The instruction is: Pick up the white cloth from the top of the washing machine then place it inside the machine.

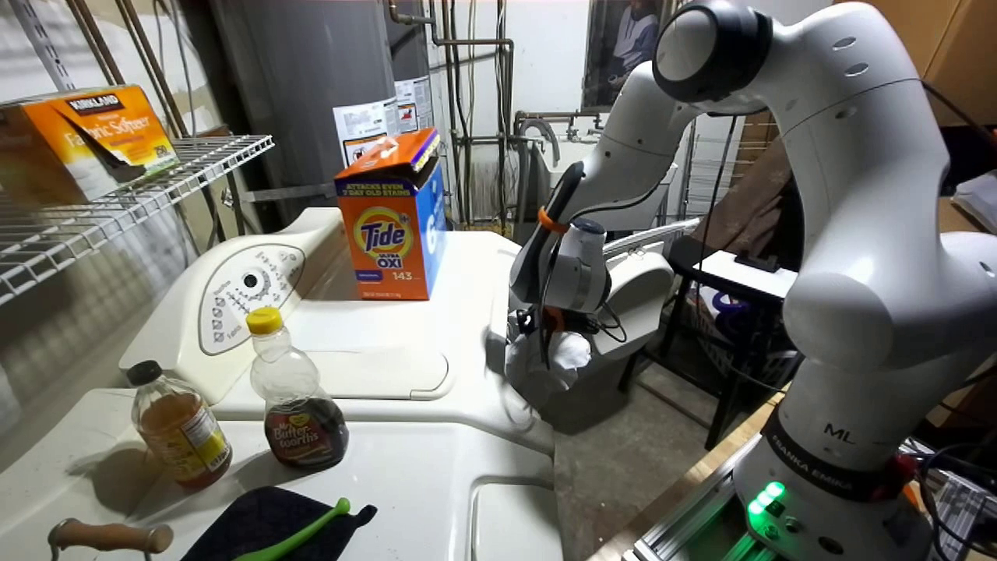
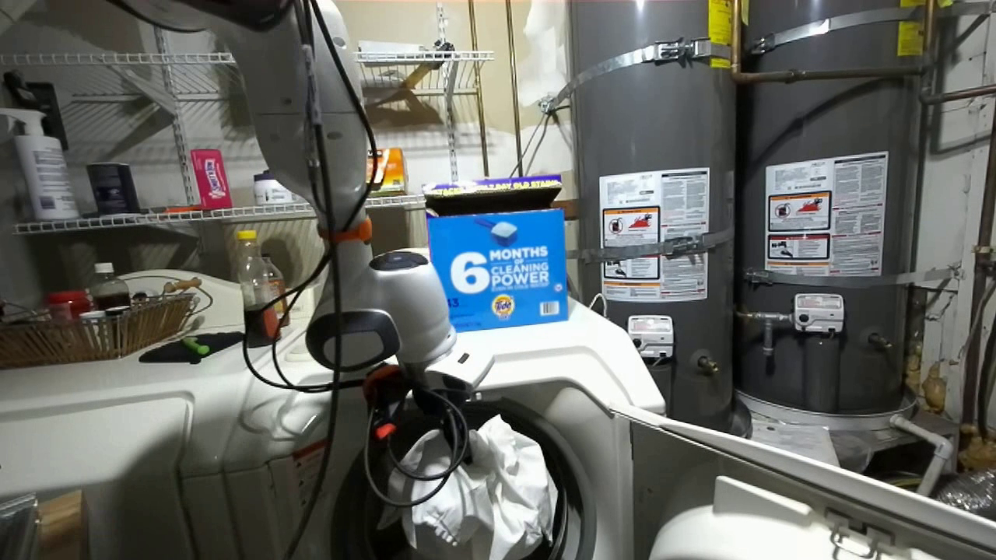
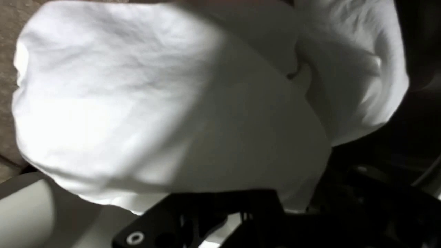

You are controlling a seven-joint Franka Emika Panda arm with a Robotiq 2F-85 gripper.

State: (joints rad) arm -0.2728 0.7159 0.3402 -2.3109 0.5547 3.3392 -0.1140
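Observation:
The white cloth hangs bunched and wrinkled from my gripper, in front of the dark round door opening of the washing machine. How far any of it reaches into the opening I cannot tell. In the wrist view the white cloth fills most of the picture, just beyond the dark gripper. The fingertips are buried against the fabric, and the jaws appear shut on it. Beside the front edge of the washing machine, a small part of the white cloth shows below the wrist in an exterior view.
The machine's door stands swung outward. An orange and blue Tide box sits on top. On the neighbouring appliance stand a syrup bottle and a juice-like bottle. Loose black cables loop from the wrist across the cloth.

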